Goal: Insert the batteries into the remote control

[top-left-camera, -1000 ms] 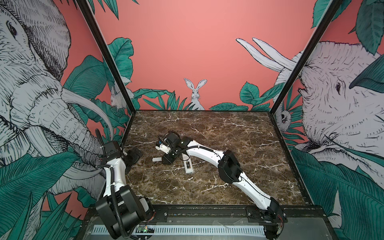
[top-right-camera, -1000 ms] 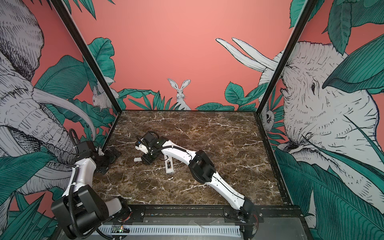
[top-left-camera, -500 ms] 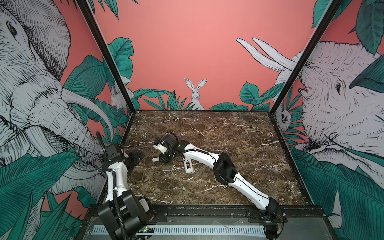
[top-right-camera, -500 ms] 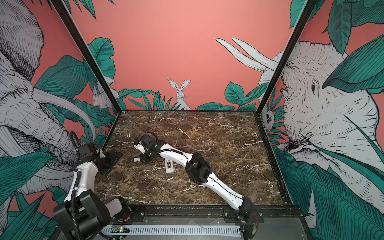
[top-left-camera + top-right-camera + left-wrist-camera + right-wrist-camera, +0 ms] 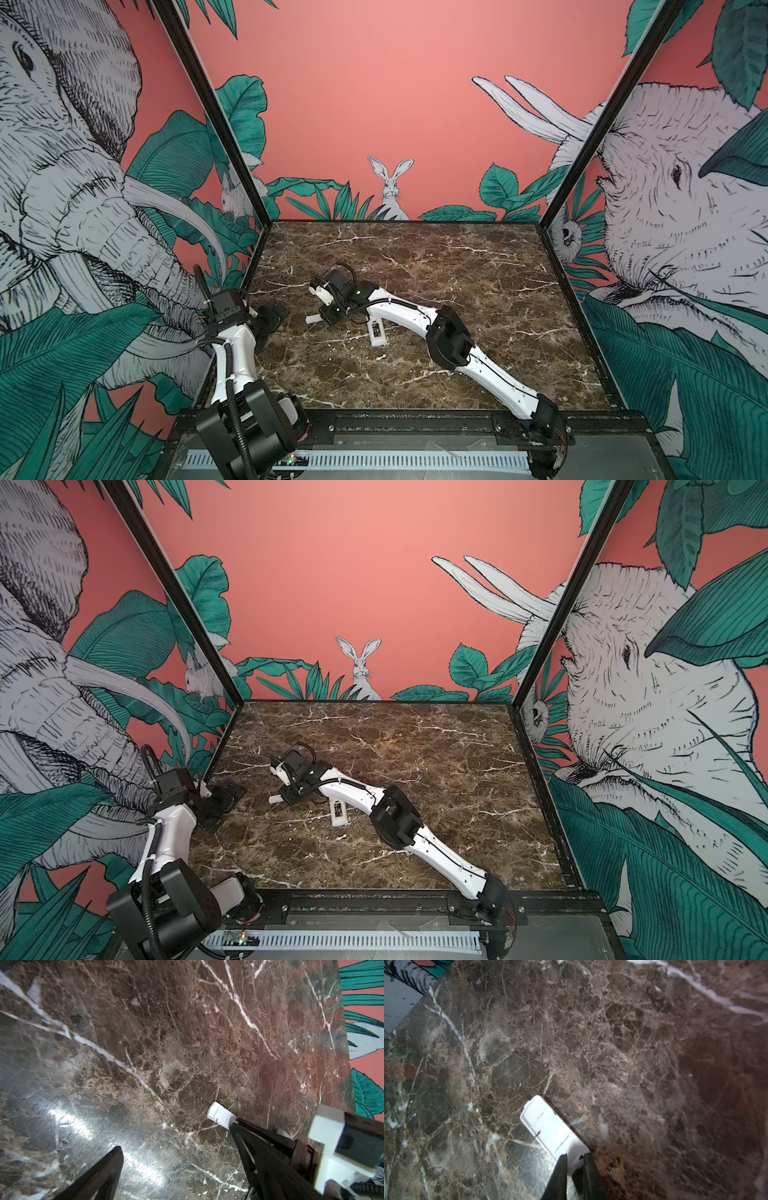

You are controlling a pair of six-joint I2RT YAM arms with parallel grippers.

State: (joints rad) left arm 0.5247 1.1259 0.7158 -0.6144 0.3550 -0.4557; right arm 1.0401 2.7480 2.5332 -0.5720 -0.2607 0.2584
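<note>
The right gripper has pinched its jaws onto the end of the white battery cover, lower centre of the right wrist view. The left gripper hangs wide open and empty. In a top view the remote control lies mid-frame, the batteries seemingly seated in it, so refitting the cover looks next.

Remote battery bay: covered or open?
Open. Remote shows an exposed dark slot; the white cover is apart, pinched by the right hand.

The desk looks like polished brown marble, white-veined and glossy enough to throw glare. The small cover and the remote control look like smooth white plastic, matt rather than shiny. The fingers of the right claw are a dull, matt black
</note>
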